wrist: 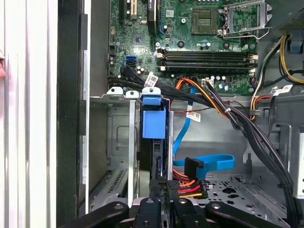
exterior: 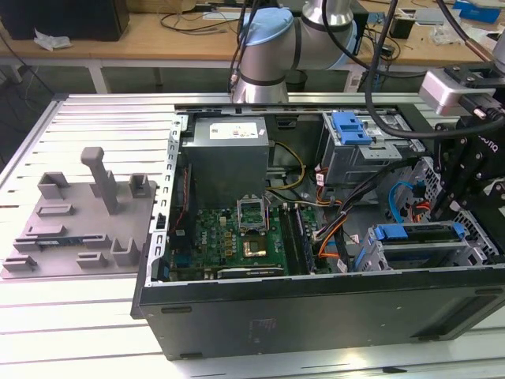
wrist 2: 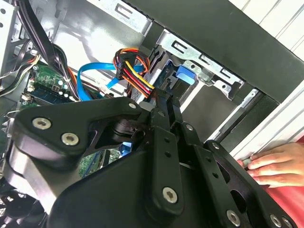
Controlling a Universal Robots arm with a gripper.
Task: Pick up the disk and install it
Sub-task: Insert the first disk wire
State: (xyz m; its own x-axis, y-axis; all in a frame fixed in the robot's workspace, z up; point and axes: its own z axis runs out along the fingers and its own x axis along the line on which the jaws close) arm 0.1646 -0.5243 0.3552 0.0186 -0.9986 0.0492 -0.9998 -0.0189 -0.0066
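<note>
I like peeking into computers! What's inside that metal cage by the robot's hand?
The disk, blue frame showing, stands edge-on in a slot of the metal cage. The hand covers one end, and the cage walls hide its flat sides.

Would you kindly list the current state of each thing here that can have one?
computer case, open, side cover off.
disk, standing on edge in a slot of the drive cage.
hand, inside the case at the disk's end, by the coloured power wires.
blue cable, plug end apparently loose beside the disk.
processor socket, metal frame swung open.
</note>
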